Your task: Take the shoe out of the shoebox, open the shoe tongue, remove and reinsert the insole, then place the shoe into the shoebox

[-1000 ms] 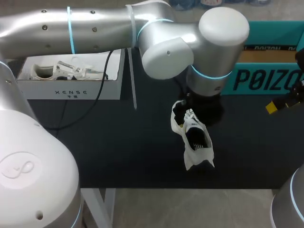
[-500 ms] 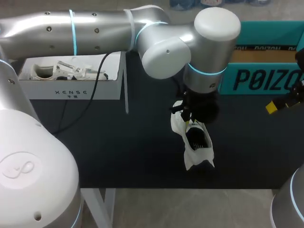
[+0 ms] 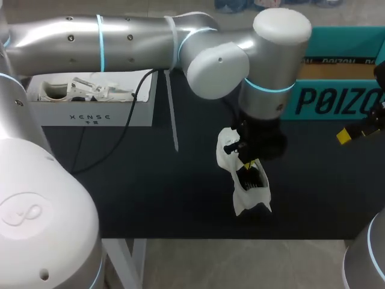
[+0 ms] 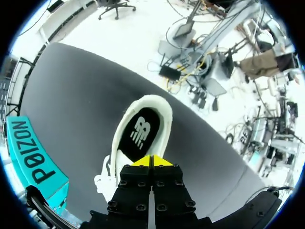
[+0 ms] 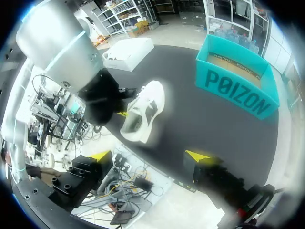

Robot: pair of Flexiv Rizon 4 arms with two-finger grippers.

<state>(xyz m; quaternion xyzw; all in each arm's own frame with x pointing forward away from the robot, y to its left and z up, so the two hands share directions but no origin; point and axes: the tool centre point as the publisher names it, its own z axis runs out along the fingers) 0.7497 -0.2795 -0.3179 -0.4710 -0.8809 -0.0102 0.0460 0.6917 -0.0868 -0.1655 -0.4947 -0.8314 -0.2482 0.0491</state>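
The shoe (image 3: 242,198) is lying on the dark desk (image 3: 150,186), out of the box and near the front edge. Its opening is facing up and the black insole (image 4: 139,133) is showing inside. The left pincer (image 4: 151,161) is hanging right over that opening with its yellow tips pressed together. Nothing is showing between them, and I cannot tell whether they are nipping a thin edge.

I'm reading this as the tongue-opening step, with the insole still to come out. To do that well, the tips are going to need to part a little, with one sliding under the insole's edge, then pinch and peel it back along the shoe's length rather than yanking straight up. The shoe is light and nothing is pinning it down, so it is likely to rise with the pull.

That's where the right pincer (image 5: 148,155) comes in. It is waiting wide open, well apart from the shoe, off at the right by the teal shoebox (image 3: 337,99). Bringing it in to brace the heel should keep the shoe planted and in line for sliding the insole back.
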